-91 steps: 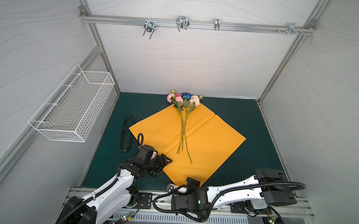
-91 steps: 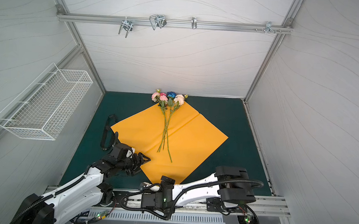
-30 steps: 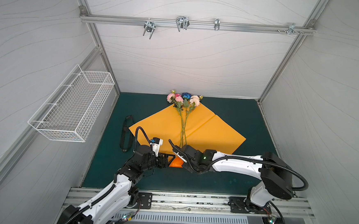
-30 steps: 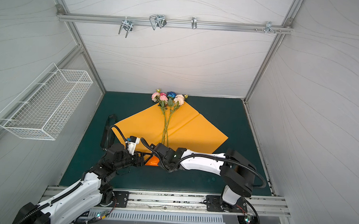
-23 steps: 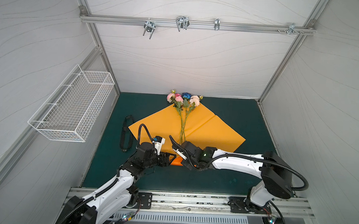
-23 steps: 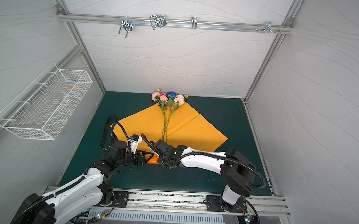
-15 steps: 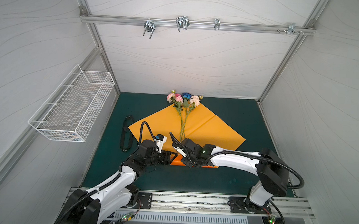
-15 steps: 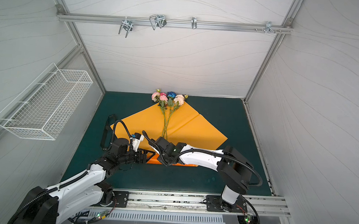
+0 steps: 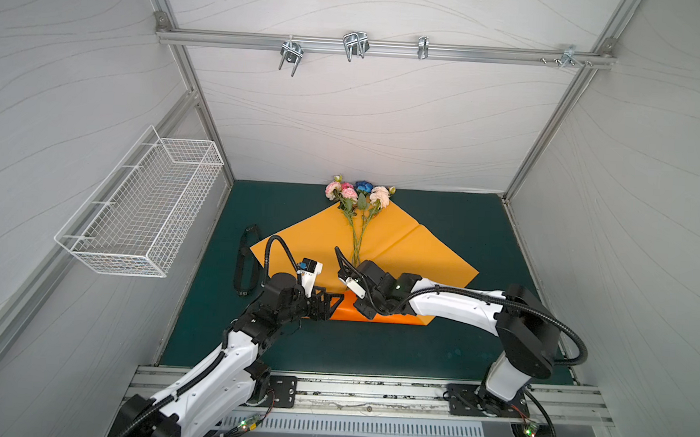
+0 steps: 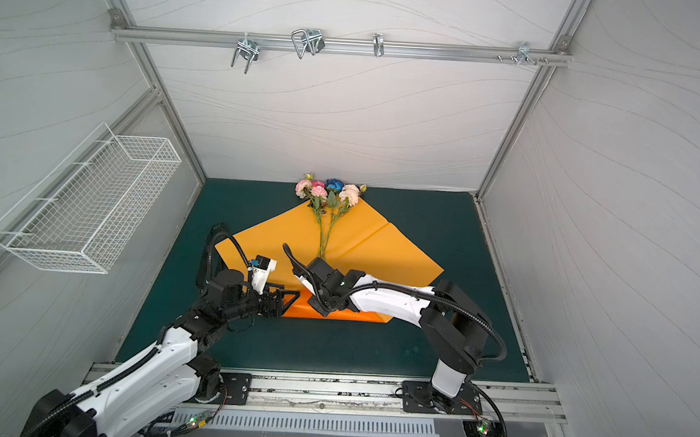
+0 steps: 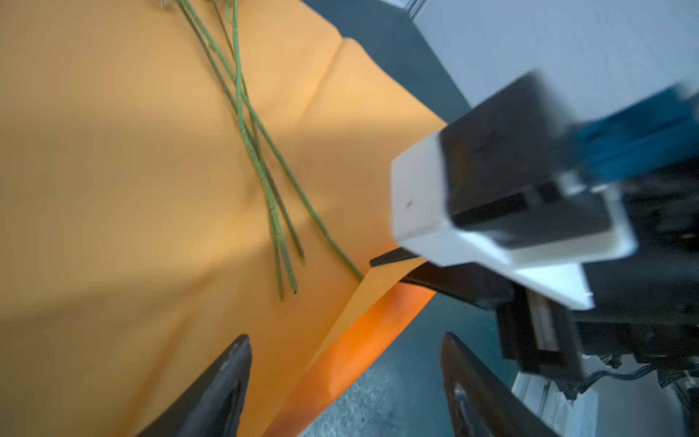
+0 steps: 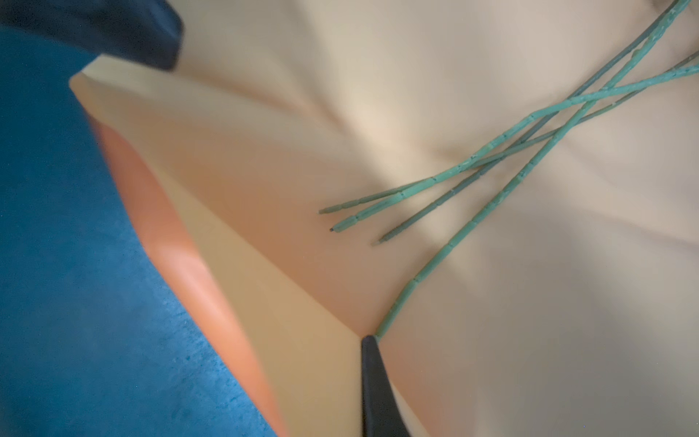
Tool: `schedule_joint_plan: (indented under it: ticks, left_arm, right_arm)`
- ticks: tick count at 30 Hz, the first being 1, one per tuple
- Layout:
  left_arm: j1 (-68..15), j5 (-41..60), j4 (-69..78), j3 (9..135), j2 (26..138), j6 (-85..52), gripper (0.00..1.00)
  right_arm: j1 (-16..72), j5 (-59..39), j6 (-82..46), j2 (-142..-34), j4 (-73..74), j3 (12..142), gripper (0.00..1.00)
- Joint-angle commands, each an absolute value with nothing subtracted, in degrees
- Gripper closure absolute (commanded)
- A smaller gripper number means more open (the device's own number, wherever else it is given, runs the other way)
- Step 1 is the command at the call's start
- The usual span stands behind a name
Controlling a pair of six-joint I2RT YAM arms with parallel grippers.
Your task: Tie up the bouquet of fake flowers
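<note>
Bouquet of fake flowers [image 9: 356,218] is laid on the orange paper sheet [image 9: 421,253] in both top views, with the blossoms at the middle of the far edge of the counter [image 9: 332,343] and the stems run straight toward the near edge, so the long axis is aimed at the gap between the two arms. The sheet's near corner is folded up over the stem ends. The right jaws are hidden there under their own wrist, while the left jaws are set just beside the fold's left end. A black ribbon [image 9: 240,262] is seen beside the sheet's left corner, toward the counter's left edge. In the left wrist view the bouquet [image 11: 261,166] is shown only as crossed stems ahead of the left jaws, which are spread wide with nothing gripped and the fold's edge framed between them. In the right wrist view the right jaws are closed on the sheet's folded corner, and the longest stem of the bouquet [image 12: 529,151] is met right at that pinched tip, the shorter ends lying just beyond. The right arm is judged nearer the stem ends, so the coming move is expected to run along the stem axis.
</note>
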State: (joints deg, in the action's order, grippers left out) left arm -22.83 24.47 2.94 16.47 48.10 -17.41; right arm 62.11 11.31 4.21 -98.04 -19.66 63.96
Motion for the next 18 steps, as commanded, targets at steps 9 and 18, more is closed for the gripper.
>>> schedule_joint_plan:
  ticks: [9,18]
  left_arm:
    - [-23.0,25.3,2.0,25.2,59.5,-11.3,0.27]
    - [-22.9,26.5,1.2,27.0,63.6,-11.0,0.43]
  right_arm:
    - [60.4,9.6,5.6,-99.8,-20.9,66.2,0.96]
    - [59.9,9.8,5.2,-99.7,-21.4,65.8,0.93]
